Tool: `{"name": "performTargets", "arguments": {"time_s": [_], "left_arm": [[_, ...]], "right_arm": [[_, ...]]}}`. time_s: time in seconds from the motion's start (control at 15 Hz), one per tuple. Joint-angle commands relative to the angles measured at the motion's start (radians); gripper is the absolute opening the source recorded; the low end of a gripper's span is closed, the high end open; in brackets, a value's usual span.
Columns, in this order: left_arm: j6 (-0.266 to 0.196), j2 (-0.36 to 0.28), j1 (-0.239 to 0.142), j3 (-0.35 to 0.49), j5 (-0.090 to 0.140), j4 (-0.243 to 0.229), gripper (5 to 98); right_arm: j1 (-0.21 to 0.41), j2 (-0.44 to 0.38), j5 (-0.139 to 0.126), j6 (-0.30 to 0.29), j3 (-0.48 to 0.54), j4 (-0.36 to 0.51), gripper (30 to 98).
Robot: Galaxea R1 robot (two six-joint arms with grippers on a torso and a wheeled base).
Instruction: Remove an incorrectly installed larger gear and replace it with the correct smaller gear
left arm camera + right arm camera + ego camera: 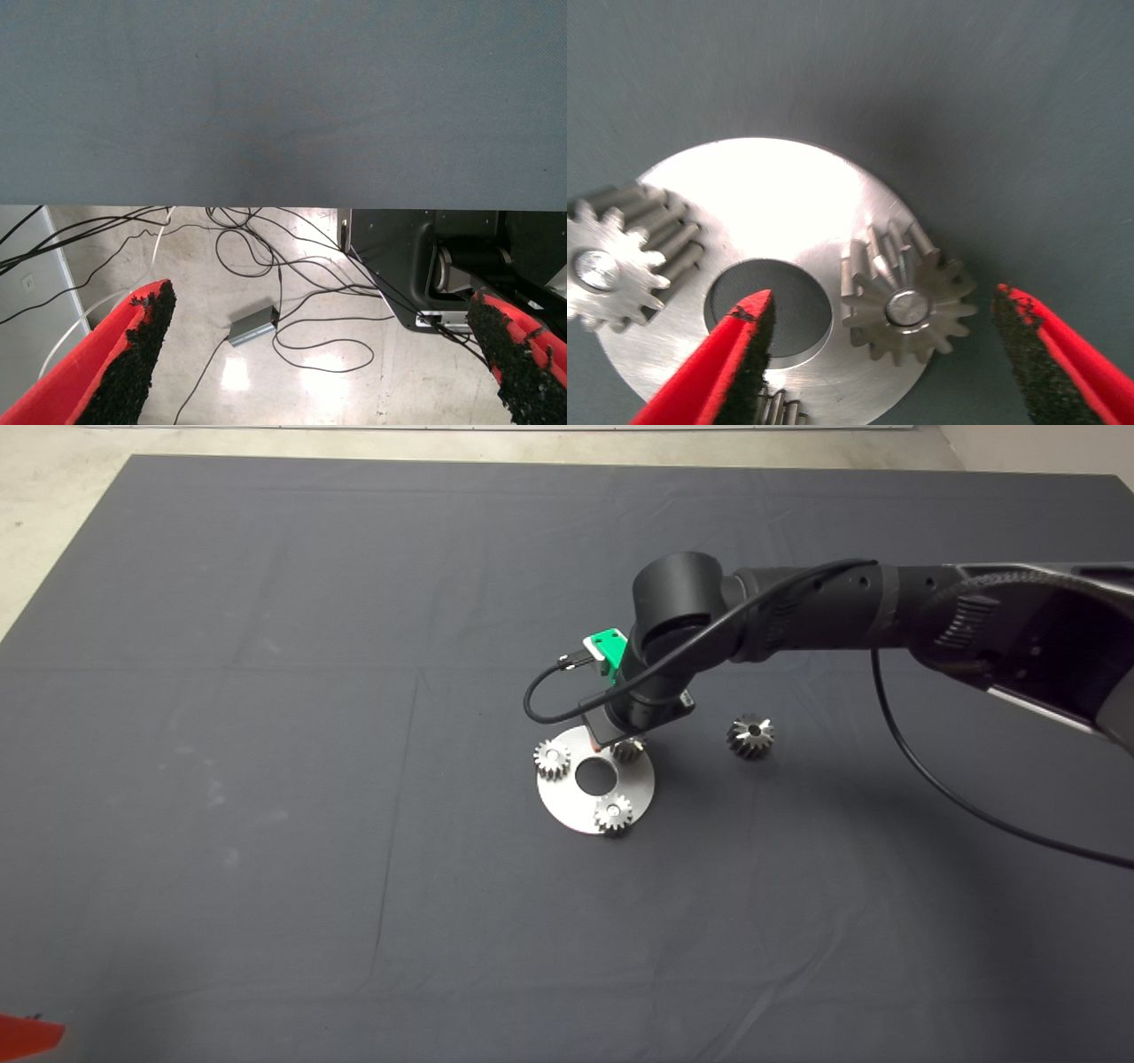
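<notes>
While the right arm reaches in from the right of the head view, the right gripper [620, 740] hangs low over the silver round plate [567, 808], its fingers hidden under the wrist. On that plate sit three small gears: one at the left rim [551, 759], one at the near rim [612, 812], and the smaller gear [629, 750], half covered by the gripper. The larger gear [750, 736] lies on the dark mat [266, 691] to the right of the plate, clear of it and upright. The job looks nearly done, with the big gear already off. The left gripper [27, 1036] shows only as a red tip at the lower left corner, well apart from everything.

From the left wrist, the left gripper [319, 354] has its fingers spread wide with nothing between them; past the mat's edge I see pale floor with loose cables and a small grey box [252, 327].

From the right wrist, the right gripper [886, 354] stands wide open, and the smaller gear [908, 301] sits between the fingers, nearer the right one, touching neither. It stands on a pin on the plate [788, 195], beside the dark centre hole [780, 305], axis pointing up at the camera. I'd guess the next move is straight up and away. Another gear [620, 261] is well aside, so there is room.
</notes>
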Motion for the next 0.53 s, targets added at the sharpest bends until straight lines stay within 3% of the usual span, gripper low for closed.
{"name": "performTargets", "arguments": {"time_s": [0.0,0.2,0.47], "left_arm": [[0.006,-0.008,0.0,-0.003,0.014,0.008,84.3],[0.006,-0.013,0.0,0.0,0.024,0.007,84.3],[0.007,-0.03,0.0,-0.001,0.026,0.004,84.3]], "right_arm": [[0.102,0.008,-0.099,0.009,0.015,-0.001,66.5],[0.147,0.013,-0.099,0.014,0.039,0.06,70.4],[0.147,-0.029,-0.101,0.088,0.147,0.11,78.0]]}}
